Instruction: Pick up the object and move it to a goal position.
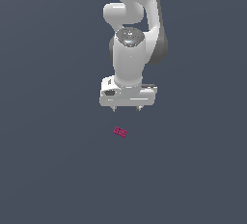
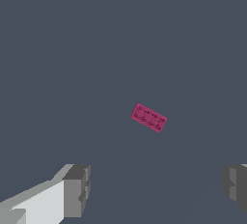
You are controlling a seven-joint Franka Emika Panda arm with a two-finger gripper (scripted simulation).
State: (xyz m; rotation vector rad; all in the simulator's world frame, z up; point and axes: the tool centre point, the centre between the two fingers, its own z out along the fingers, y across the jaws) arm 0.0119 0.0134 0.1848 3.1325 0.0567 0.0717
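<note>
A plain, dark slate-grey surface (image 1: 53,170) fills both views with no seams, edges or walls to be seen. The white arm (image 1: 132,20) comes down from the top of the exterior view, and its gripper (image 1: 127,107) hangs with the jaws spread wide and nothing between them; in the wrist view the two grey fingertips (image 2: 77,189) stand far apart. The object (image 1: 120,132), a small flat magenta-pink block, lies apart from the gripper, just below it in the exterior view. Its long axis is tilted, sloping down toward the exterior view's right.
</note>
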